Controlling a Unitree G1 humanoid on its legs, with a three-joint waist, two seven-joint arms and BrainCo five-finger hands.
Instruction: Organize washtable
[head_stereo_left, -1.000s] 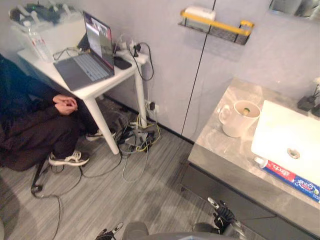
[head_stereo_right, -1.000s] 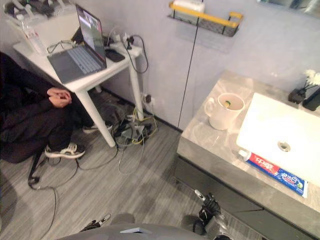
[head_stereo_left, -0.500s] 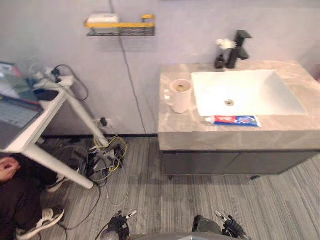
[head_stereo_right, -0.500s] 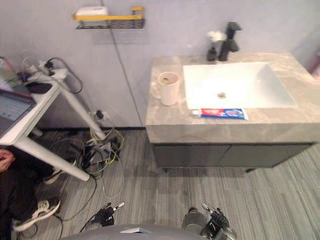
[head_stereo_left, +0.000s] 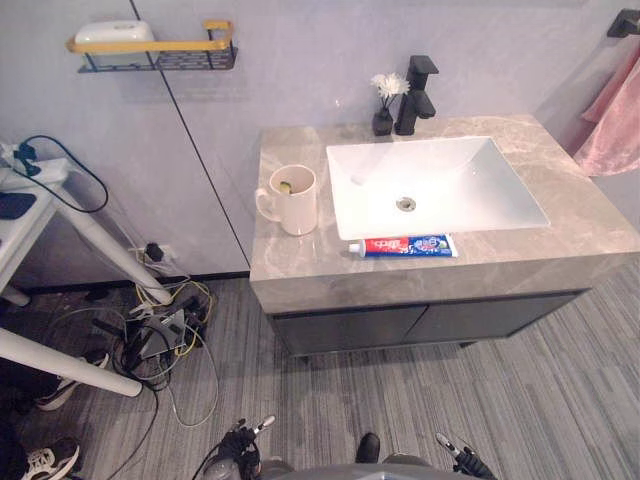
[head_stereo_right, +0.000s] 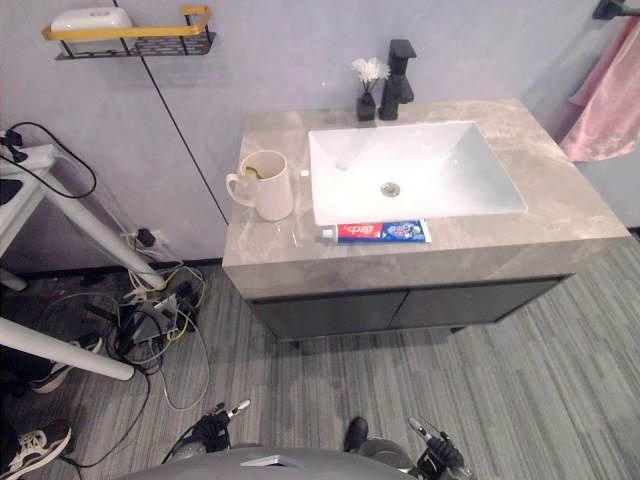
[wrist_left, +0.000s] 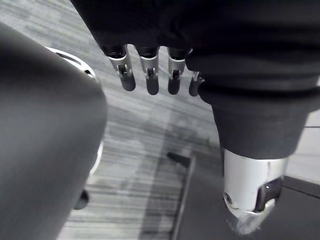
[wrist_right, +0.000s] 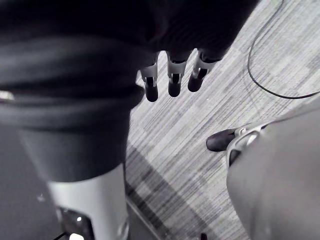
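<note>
– left hand hangs low over the floor, well in front of the sink, with fingers loose and nearly straight and nothing in it. right hand is the same, relaxed and empty.
– so nothing is picked up yet?
– i judge no, the work looks not started. the toothpaste tube lies flat on the counter, just in front of the sink. the mug stands upright to the left of the sink, with a small yellowish thing inside. i cannot tell what it is.
– what is left, then?
– probably all of it: to come near the sink, to take the tube, and to put it somewhere proper, maybe in the mug. this is only my guess.
– other things?
– black tap and a little flower vase stand behind the sink, near the middle of its back edge. pink towel hangs to the right of the sink, and a wall shelf is far to the left of it.
– any writing?
– the tube has red and blue print, too small to read. the mug is plain.
</note>
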